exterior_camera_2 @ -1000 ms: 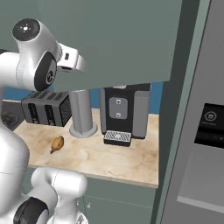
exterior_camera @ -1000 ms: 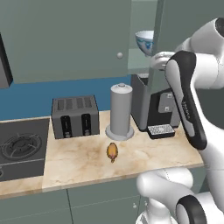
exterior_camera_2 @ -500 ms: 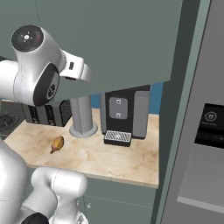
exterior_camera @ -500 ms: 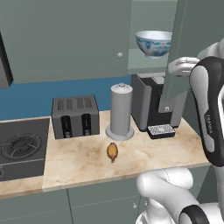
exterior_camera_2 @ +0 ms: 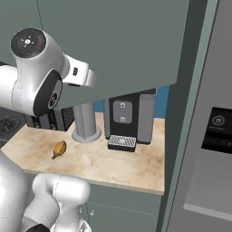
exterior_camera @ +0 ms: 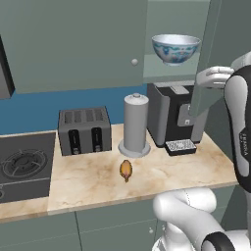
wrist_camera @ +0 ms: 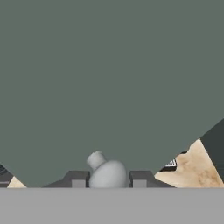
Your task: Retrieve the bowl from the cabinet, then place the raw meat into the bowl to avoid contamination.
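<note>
- Hand view: the gripper [wrist_camera: 105,179] sits at the bottom middle of the frame, closed on the small round knob [wrist_camera: 107,171] of the cabinet door [wrist_camera: 109,78]
- The grey-green door fills most of this frame, and a bit of worktop [wrist_camera: 197,168] shows at the lower right
- Left base view: the bowl [exterior_camera: 175,48] stands on the shelf inside the open cabinet [exterior_camera: 73,44], in the upper right of the frame
- The raw meat [exterior_camera: 126,169] lies on the worktop [exterior_camera: 147,176] in the lower middle, just in front of the tall grey canister [exterior_camera: 135,125]
- A toaster [exterior_camera: 84,130] stands left of the canister and a black coffee machine [exterior_camera: 171,115] stands right of it
- A stove [exterior_camera: 22,164] is at the left edge
- Right base view: the meat [exterior_camera_2: 59,148] is at the lower left, and the open door [exterior_camera_2: 113,45] covers the top of the frame
</note>
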Tool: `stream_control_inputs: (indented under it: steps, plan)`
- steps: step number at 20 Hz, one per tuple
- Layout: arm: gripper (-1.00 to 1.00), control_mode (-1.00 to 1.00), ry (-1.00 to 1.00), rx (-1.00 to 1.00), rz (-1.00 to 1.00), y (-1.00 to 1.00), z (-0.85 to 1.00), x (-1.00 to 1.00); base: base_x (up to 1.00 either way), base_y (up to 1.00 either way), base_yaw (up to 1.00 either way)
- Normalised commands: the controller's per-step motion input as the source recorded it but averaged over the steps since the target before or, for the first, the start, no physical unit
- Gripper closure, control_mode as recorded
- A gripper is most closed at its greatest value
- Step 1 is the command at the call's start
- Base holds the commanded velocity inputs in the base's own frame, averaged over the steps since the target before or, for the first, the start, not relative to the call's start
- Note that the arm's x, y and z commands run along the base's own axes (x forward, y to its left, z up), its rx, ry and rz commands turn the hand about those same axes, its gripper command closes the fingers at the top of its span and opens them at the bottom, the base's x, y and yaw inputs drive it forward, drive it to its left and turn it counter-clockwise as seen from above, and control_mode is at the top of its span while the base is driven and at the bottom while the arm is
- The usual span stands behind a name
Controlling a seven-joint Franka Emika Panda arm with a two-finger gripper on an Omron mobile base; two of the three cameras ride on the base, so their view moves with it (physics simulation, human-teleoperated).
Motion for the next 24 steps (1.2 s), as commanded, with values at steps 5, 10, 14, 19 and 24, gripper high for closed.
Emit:
stream_control_inputs:
  steps: [5, 10, 14, 19, 24]
  plan:
    - [-1.00, -1.00, 0.00, 0.00, 0.00, 0.00, 0.00, -0.08, 0.00, 0.00, 0.00]
    - [-1.00, -1.00, 0.00, 0.00, 0.00, 0.00, 0.00, -0.20, 0.00, 0.00, 0.00]
    - [-1.00, -1.00, 0.00, 0.00, -0.03, 0.00, 0.00, -0.35, 0.00, 0.00, 0.00]
    - [-1.00, -1.00, 0.00, -0.08, -0.01, 0.16, 0.07, -0.43, 0.00, 0.00, 0.00]
    - [-1.00, -1.00, 0.08, -0.31, -0.02, 0.88, 0.11, -0.06, 0.00, 0.00, 0.00]
